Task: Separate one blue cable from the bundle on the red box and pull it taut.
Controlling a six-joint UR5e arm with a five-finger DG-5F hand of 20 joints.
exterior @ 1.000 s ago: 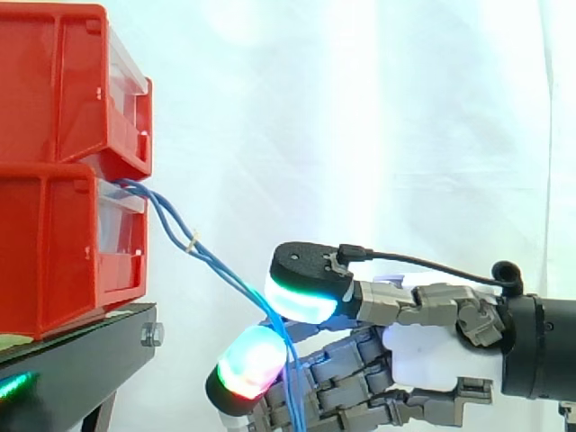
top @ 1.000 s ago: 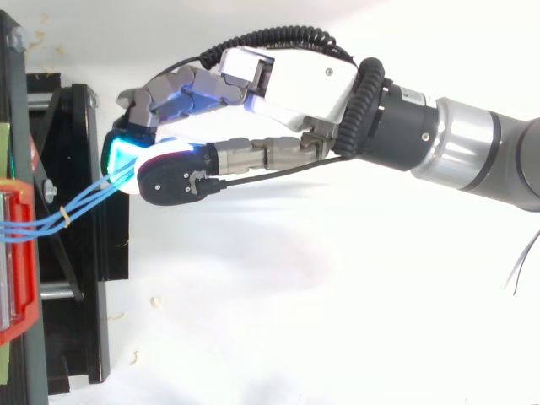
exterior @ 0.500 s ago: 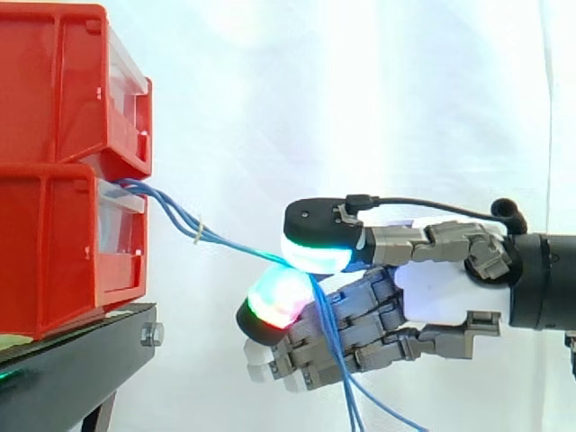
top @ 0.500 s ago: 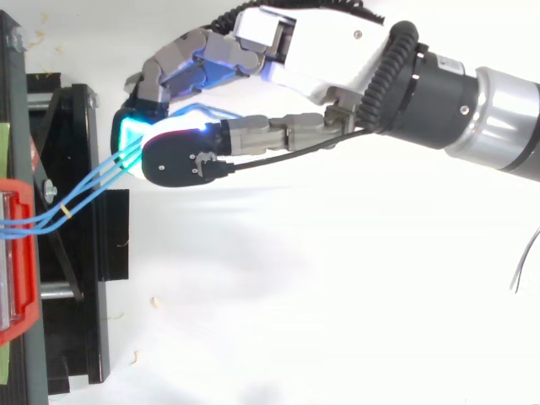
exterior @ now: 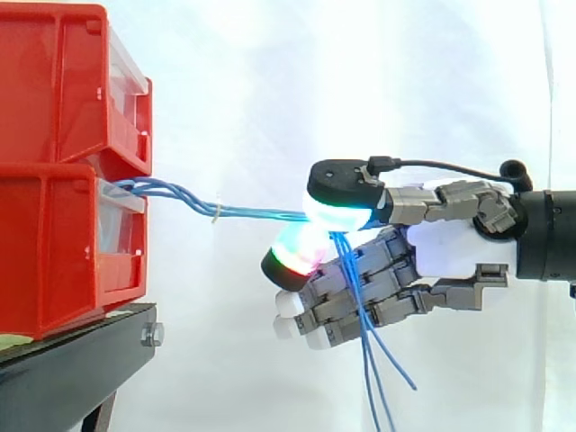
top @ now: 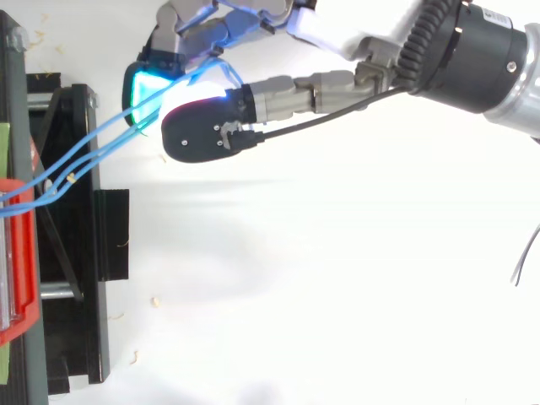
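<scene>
The blue cables (exterior: 261, 213) are stretched nearly level from the red box (exterior: 54, 243) at 9 o'clock to the hand (exterior: 445, 252) at 3 o'clock, pinched between thumb and a curled finger. One strand alone should be kept and drawn steadily toward 3 o'clock. How many strands are clamped is hidden behind the glowing pads (exterior: 335, 214).

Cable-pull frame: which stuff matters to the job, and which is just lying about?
In the job:
blue cables, stretched nearly level
hand, pinching them between its pads
lower red bin, where they come out

Just there:
upper red bin
black stand
white curtain
crumbs
</scene>
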